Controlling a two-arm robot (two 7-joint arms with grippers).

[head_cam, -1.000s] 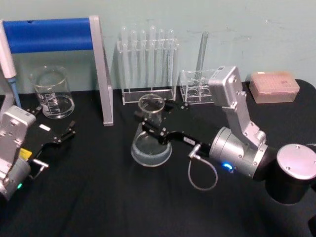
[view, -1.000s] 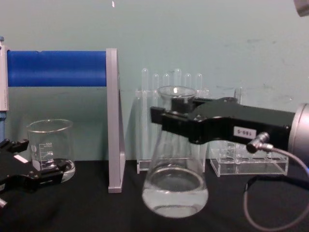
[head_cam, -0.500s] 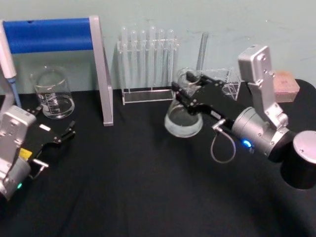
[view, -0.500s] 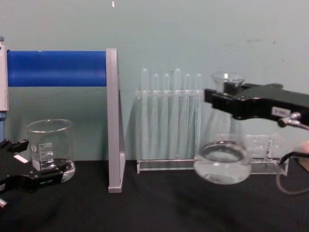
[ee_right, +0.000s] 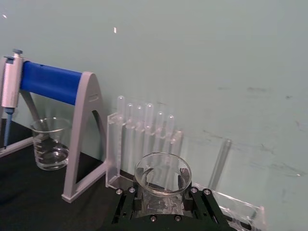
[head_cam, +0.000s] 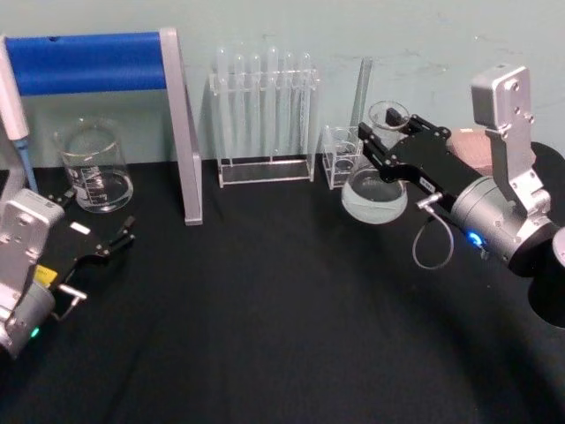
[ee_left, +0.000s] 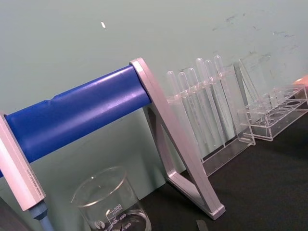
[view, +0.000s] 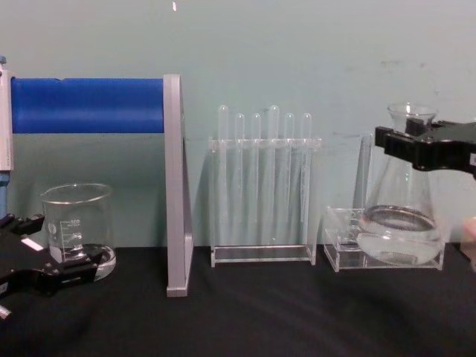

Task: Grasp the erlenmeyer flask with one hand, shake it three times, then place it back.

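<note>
Gripping the clear glass conical flask [head_cam: 374, 196] by its narrow neck, my right gripper [head_cam: 382, 144] has both black jaws closed on the glass just below the flared rim. The flask hangs upright, clear liquid in its wide base, slightly above the black table [head_cam: 265, 309] and in front of the small clear plastic rack [head_cam: 336, 152]. My left gripper [head_cam: 95, 223] sits low near the straight-sided glass beaker [head_cam: 93, 168], jaws apart.
</note>
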